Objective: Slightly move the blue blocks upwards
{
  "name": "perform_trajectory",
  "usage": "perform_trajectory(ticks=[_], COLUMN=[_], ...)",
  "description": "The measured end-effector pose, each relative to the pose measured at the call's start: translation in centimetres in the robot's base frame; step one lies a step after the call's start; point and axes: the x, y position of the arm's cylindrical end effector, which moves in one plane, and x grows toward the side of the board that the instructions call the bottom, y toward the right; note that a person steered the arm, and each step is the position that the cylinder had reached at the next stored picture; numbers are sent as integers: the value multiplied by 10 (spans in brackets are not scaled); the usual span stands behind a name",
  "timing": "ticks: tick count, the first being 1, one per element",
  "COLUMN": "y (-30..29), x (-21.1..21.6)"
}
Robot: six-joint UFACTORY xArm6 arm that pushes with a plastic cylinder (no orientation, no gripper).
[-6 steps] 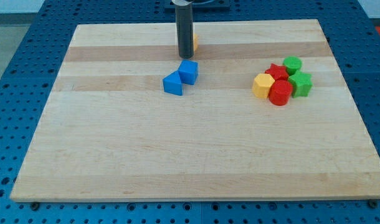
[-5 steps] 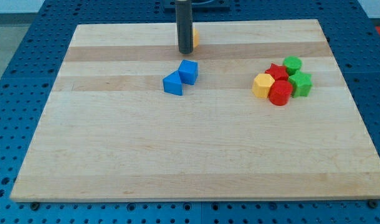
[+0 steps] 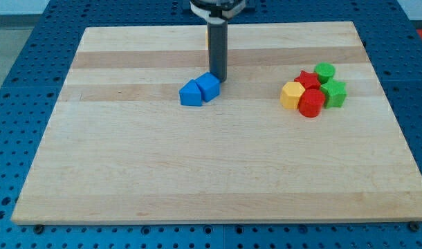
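Note:
Two blue blocks lie touching in the upper middle of the wooden board (image 3: 197,173). One is a blue cube (image 3: 208,86); the other, a blue wedge-like block (image 3: 191,93), sits at its lower left. My tip (image 3: 218,79) stands right against the cube's upper right side. The rod rises straight up from there and hides a small orange block behind it, of which only a sliver (image 3: 206,38) shows.
A tight cluster sits at the view's right: a yellow block (image 3: 291,95), a red star (image 3: 307,79), a red cylinder (image 3: 310,104), a green cylinder (image 3: 324,70) and a green star (image 3: 333,93).
My tip has moved down and to the right, from beside the orange block to the blue cube's upper right side. The cube has shifted slightly down against the wedge.

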Motion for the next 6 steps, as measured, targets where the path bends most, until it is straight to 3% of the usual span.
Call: perform_trajectory(ticks=[3,6], y=[-33,-76], x=[81,52])
